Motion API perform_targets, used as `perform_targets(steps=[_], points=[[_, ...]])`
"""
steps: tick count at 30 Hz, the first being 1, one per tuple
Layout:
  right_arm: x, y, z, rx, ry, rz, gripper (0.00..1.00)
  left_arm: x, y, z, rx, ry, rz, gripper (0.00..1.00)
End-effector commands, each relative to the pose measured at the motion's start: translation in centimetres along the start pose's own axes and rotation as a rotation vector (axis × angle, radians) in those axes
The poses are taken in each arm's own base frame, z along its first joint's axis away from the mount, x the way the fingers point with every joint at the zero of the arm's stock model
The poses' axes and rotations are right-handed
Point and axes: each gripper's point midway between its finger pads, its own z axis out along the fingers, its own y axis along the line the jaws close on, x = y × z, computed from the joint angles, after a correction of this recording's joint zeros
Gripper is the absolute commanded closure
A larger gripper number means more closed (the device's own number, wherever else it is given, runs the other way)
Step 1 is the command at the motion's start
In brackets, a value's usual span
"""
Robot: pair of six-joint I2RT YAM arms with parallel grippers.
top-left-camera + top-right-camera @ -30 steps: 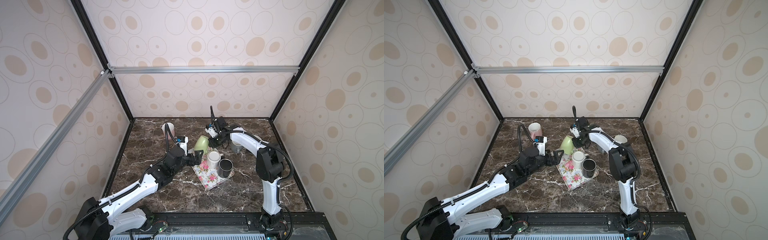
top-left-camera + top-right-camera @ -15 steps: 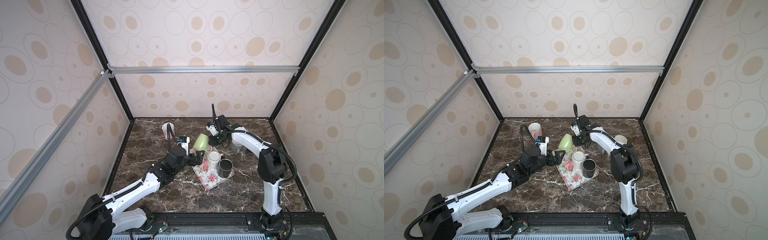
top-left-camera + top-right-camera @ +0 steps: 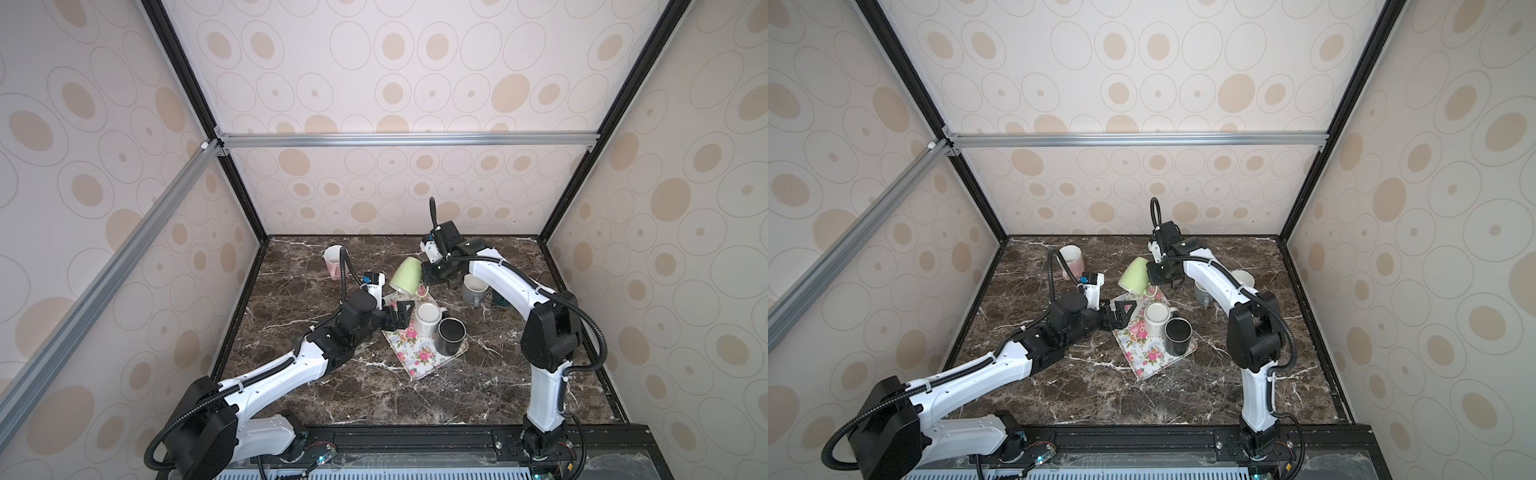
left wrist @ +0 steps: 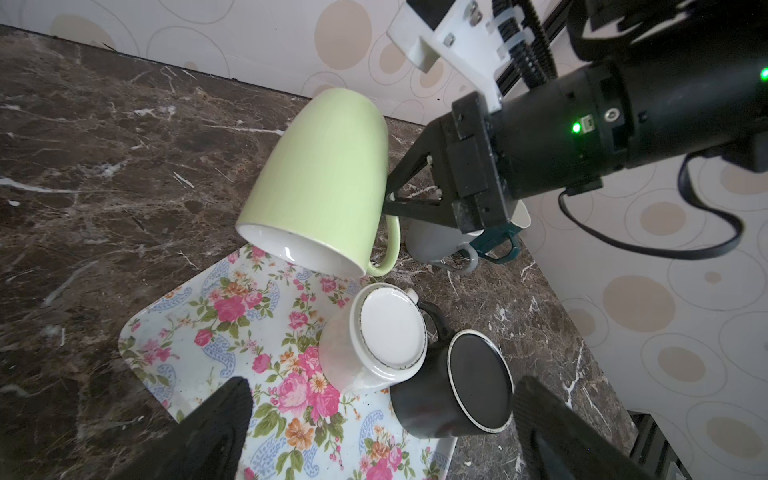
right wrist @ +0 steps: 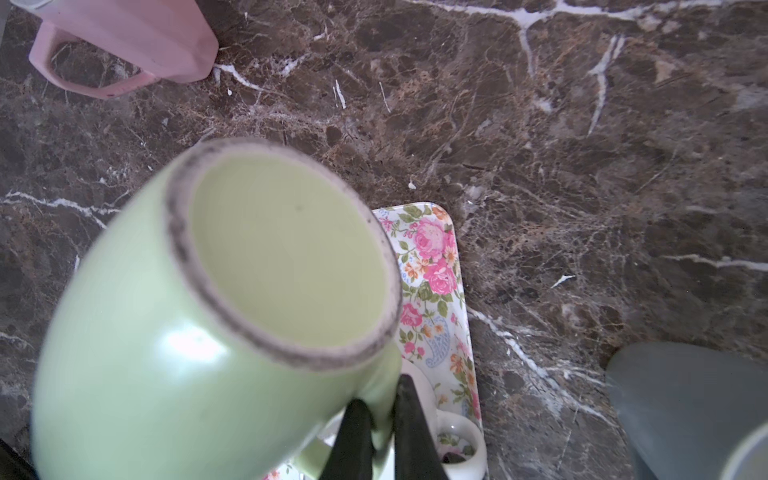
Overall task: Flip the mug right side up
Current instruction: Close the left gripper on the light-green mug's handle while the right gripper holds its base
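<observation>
Slippage is the main risk: the right gripper [image 5: 384, 436] pinches only the thin handle [image 4: 390, 249] of the green mug [image 4: 324, 183], its fingers pressed tight on it. The heavy body hangs off to one side, tilted mouth-down over the far corner of the flowered tray [image 4: 195, 332] and apparently lifted. Turning it upright could let the handle pivot in that narrow grip, dropping the mug onto the upside-down white mug [image 4: 374, 345] and black mug [image 4: 457, 399] nearby. The left gripper [image 3: 402, 312], fingers spread wide and empty, hovers at the tray's edge and could be struck.
</observation>
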Motion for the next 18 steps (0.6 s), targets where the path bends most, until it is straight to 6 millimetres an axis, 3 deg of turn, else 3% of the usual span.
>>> perform_targets(steps=[1, 18], points=[[-2.0, 0.4, -4.1, -0.007, -0.083, 0.062, 1.0, -2.3, -2.8, 0.5, 0.09, -0.042, -0.026, 0.02], [-2.8, 0.3, -6.7, -0.041, -0.133, 0.165, 1.0, -3.2, -5.5, 1.9, 0.206, -0.04, -0.078, 0.02]])
